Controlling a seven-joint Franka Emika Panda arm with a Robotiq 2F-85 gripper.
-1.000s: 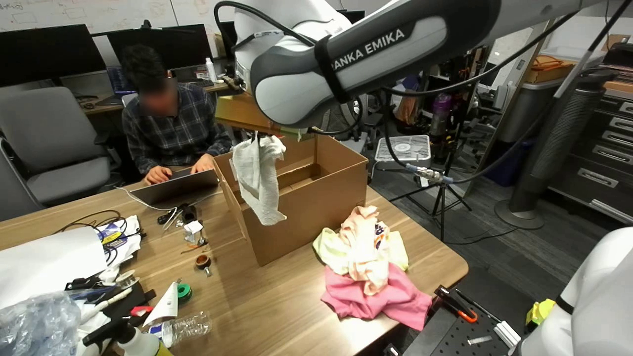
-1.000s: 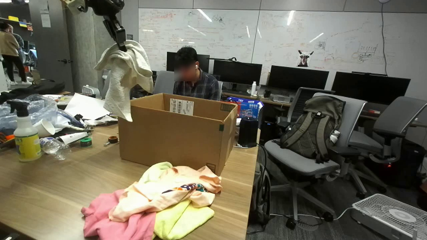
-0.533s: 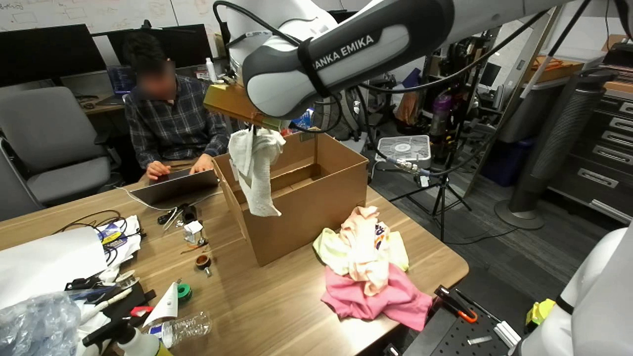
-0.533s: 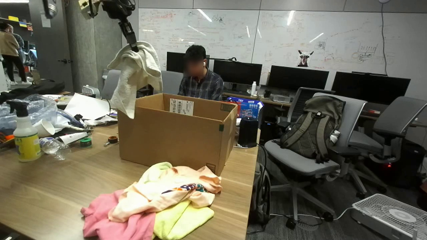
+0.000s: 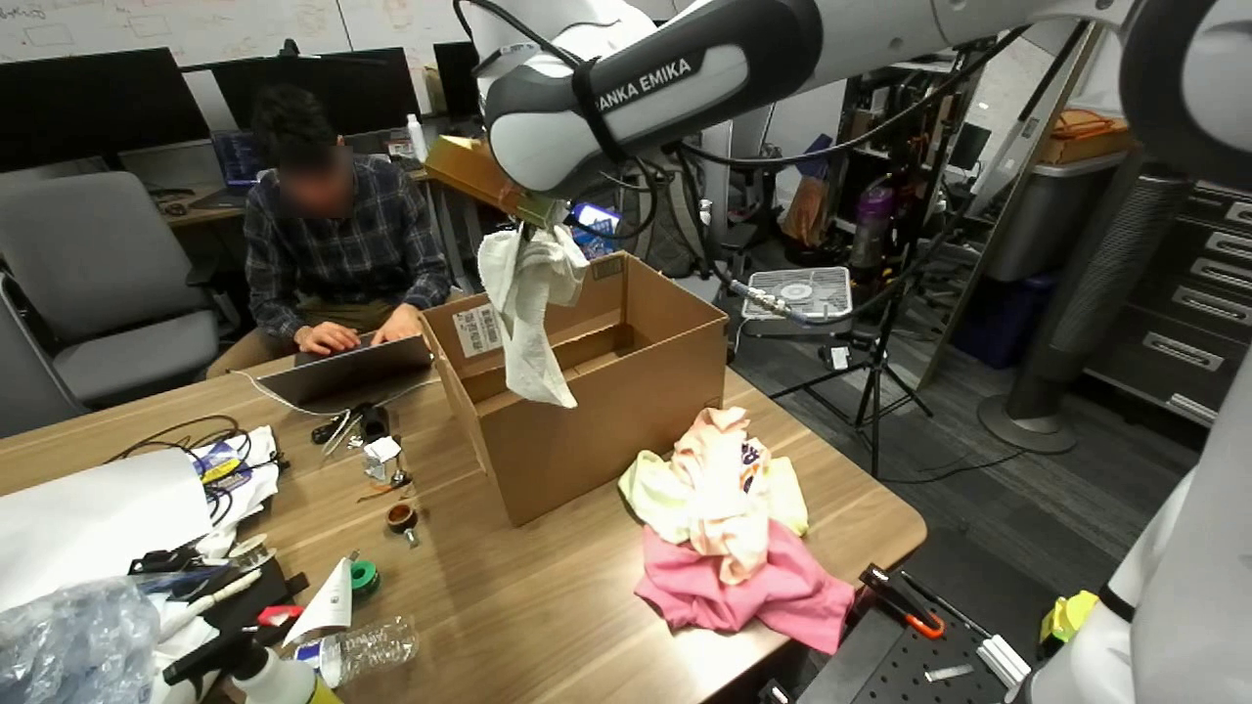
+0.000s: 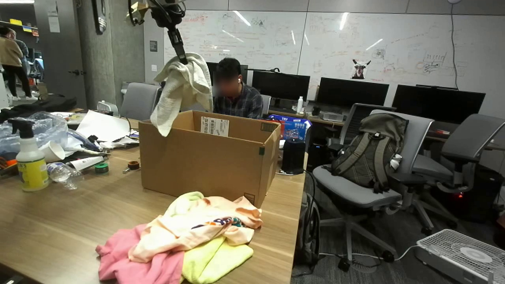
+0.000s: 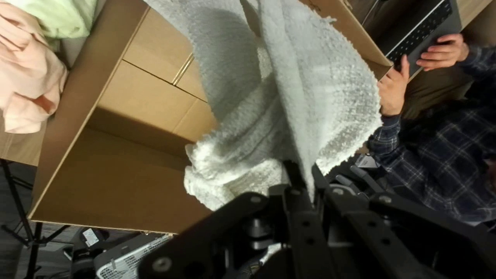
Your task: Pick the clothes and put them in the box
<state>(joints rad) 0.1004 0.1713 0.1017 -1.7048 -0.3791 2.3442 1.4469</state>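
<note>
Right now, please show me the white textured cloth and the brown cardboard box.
White textured cloth (image 6: 183, 87), in an exterior view: middle folds.
Brown cardboard box (image 6: 207, 163), in an exterior view: long outer wall.

White cloth (image 7: 255, 124) in the hand (image 7: 306, 173), partly over the box (image 7: 120, 178)

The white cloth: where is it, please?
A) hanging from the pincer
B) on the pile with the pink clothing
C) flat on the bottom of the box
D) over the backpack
A: in both exterior views the white cloth hangs from the pincer, and the wrist view shows a fold gripped.
</note>
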